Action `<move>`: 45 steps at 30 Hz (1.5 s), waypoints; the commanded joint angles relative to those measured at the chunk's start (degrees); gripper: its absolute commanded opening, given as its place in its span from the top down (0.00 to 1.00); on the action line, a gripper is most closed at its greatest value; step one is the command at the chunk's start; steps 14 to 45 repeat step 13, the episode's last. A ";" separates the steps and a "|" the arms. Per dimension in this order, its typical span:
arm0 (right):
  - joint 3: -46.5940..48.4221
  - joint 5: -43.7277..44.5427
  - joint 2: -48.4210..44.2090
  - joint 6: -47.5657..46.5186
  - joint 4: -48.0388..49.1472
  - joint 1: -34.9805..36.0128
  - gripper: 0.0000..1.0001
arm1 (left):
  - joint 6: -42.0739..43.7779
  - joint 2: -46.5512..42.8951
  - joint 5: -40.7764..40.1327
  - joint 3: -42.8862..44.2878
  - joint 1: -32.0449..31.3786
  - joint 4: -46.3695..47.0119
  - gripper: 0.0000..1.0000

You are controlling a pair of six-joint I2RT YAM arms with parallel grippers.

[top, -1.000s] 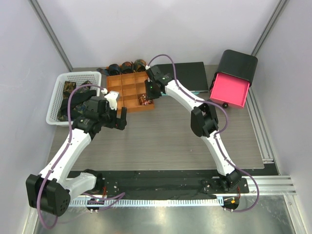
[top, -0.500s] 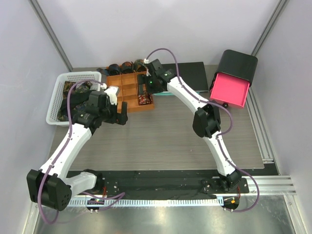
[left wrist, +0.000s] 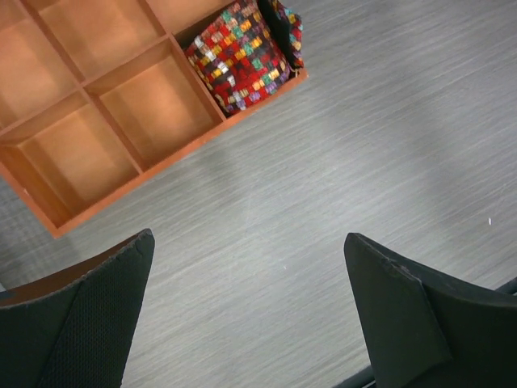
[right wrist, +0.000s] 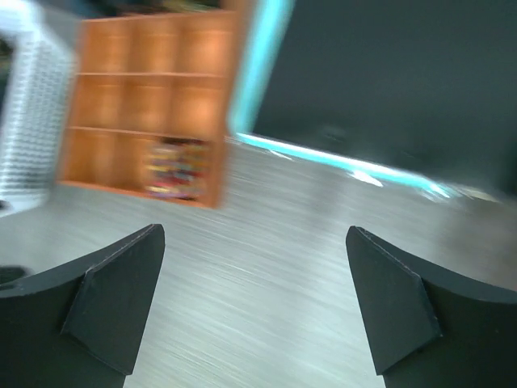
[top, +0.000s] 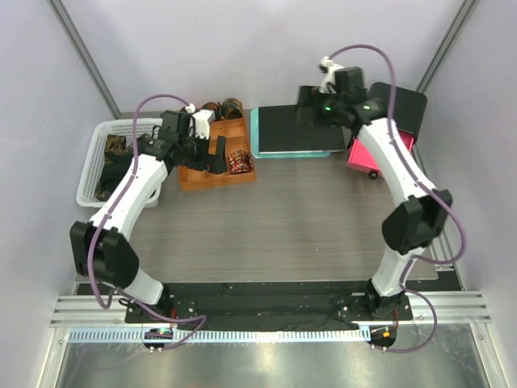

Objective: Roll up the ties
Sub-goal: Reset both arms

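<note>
A rolled red-orange checked tie [top: 238,162] [left wrist: 239,55] sits in the near right corner compartment of the orange tray [top: 194,177] [left wrist: 153,166]; it shows blurred in the right wrist view [right wrist: 173,170]. Dark rolled ties [top: 220,106] line up in the back row of the tray. More dark ties [top: 113,158] lie loose in the white basket. My left gripper [top: 216,153] [left wrist: 249,242] hovers open over the tray's near edge, nothing between its fingers. My right gripper [top: 310,100] [right wrist: 254,234] is raised over the dark mat, open and empty.
A white basket [top: 93,158] [right wrist: 28,113] stands at the far left. A dark mat with a teal edge [top: 295,129] [right wrist: 388,81] lies right of the tray. A black box with a pink front [top: 386,133] sits at the back right.
My right gripper opened, left the checked roll in the tray and swung up and right over the dark mat. My left arm moved up toward the tray.
</note>
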 commanded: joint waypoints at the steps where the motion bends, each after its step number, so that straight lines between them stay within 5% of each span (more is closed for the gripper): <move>1: -11.33 -2.42 -7.77 -5.27 0.24 -5.79 0.00 | 1.74 3.63 1.80 4.68 0.26 -4.96 0.00; 13: -45.26 -2.25 -31.84 -12.75 3.05 -10.19 0.00 | 2.09 -3.03 -0.56 -9.10 0.17 -5.85 0.00; 45: -45.26 -2.25 -31.84 -12.75 3.05 -10.19 0.00 | 2.09 -3.03 -0.56 -9.10 0.17 -5.85 0.00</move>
